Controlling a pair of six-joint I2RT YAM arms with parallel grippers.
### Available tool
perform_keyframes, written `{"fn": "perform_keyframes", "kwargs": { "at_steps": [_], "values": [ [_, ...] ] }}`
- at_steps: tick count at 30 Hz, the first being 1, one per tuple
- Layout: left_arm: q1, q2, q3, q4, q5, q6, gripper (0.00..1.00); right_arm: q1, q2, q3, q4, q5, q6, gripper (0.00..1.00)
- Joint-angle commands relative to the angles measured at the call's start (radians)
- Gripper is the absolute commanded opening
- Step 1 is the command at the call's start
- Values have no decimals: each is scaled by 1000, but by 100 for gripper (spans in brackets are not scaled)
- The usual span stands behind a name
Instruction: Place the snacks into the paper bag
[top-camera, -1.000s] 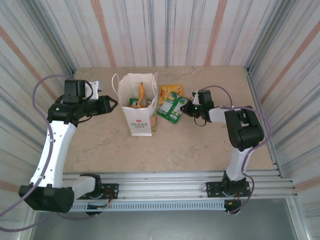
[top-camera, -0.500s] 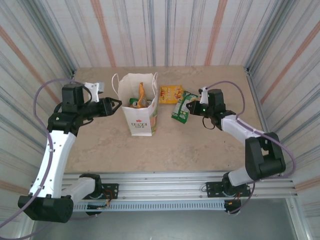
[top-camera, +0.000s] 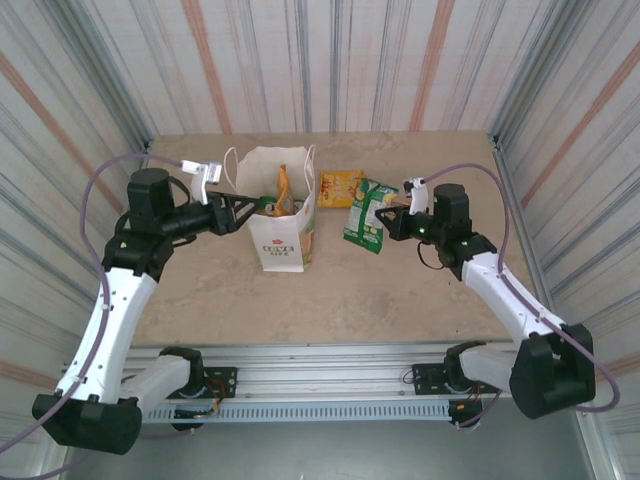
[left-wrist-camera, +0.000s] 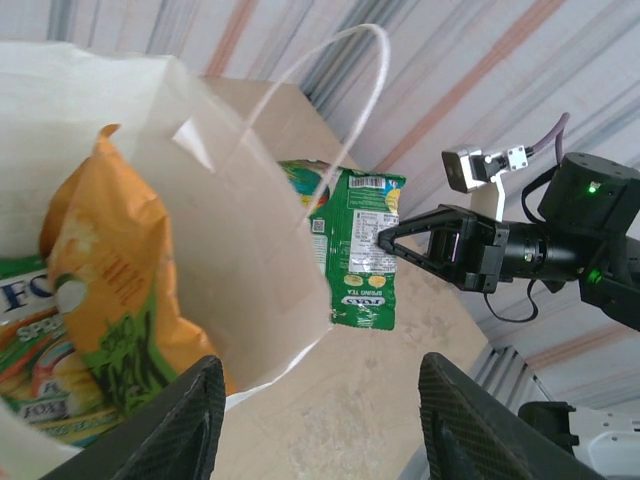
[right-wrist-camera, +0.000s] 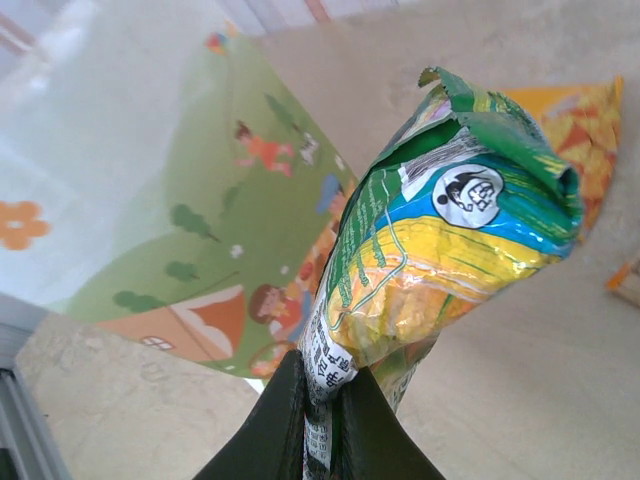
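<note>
Tabletop rig from above: R gripper (top-camera: 386, 218) is clamped on the edge of a green snack packet (top-camera: 365, 215), holding it upright just beside the right side of the white paper bag (top-camera: 283, 240). On the R wrist cam both fingers (right-wrist-camera: 285, 420) are pinched together on the packet, its crumpled end pointing away, w/ the bag's cartoon-printed side wall behind.

L gripper (top-camera: 240, 207) sits at the bag's left rim, jaws apart, nothing between them. The L wrist cam looks past its spread fingers (left-wrist-camera: 185, 420) into the open mouth.

Inside the bag an orange packet (top-camera: 283, 183) stands on end, poking above the rim, w/ green FOX'S packets (left-wrist-camera: 30, 340) low beside it. One yellow-orange packet (top-camera: 340, 187) lies flat on the table (top-camera: 400, 290) just behind the held one, toward the back wall.

The bag stands upright approx. mid-table, left of ctr, thin handles up, red-and-dark logo facing the arms' bases.
</note>
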Motion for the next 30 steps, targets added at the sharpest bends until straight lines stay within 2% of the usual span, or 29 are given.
{"fn": "perform_keyframes", "kwargs": {
  "at_steps": [1,7,16,30],
  "values": [
    [-26,-16,-16,65,50,33,56,-6,-78,-4,15,-87,-82,0],
    [-79,3,-24,133,70,36,56,-19,-148,18,16,-207,-155,0],
    [-169,62,18,154,107,75,57,-46,-177,117,44,-466,-135,0],
    [-258,108,16,214,73,49,57,-46,-213,209,-58,-494,-163,0]
  ]
}}
